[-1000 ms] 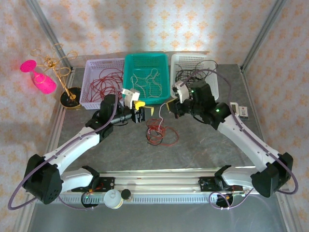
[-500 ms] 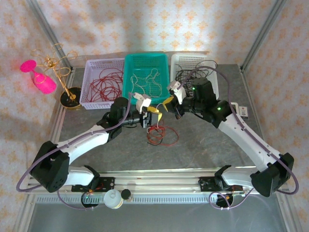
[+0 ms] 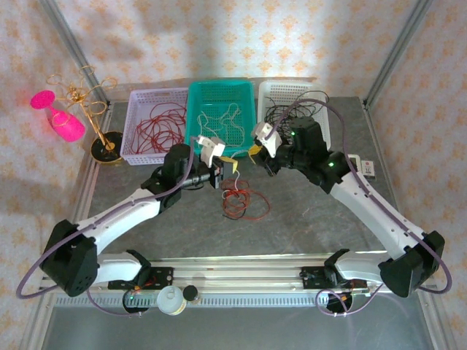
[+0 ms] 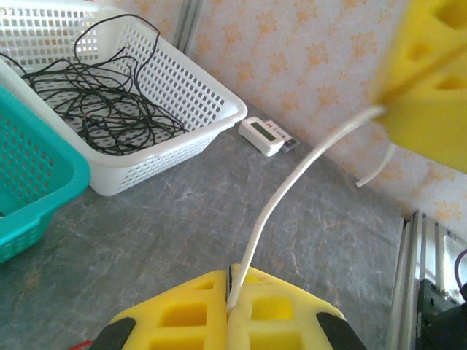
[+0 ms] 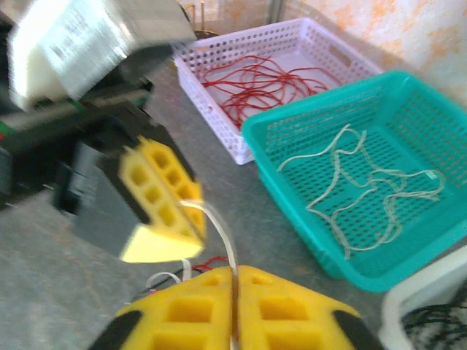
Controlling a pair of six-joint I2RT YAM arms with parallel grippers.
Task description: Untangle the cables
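Cables (image 3: 237, 200) seem light, floppy; left gripper (image 4: 232, 292) and right gripper (image 5: 235, 292) both pinch the white strand (image 4: 292, 182); we'd hold near its tangled end.

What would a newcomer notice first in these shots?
The left gripper and right gripper each pinch one white cable, stretched between them over mid-table above a red-and-white tangle. Behind stand three baskets sorted by colour: the lavender basket with red cables, the teal basket with white, the white basket with black.
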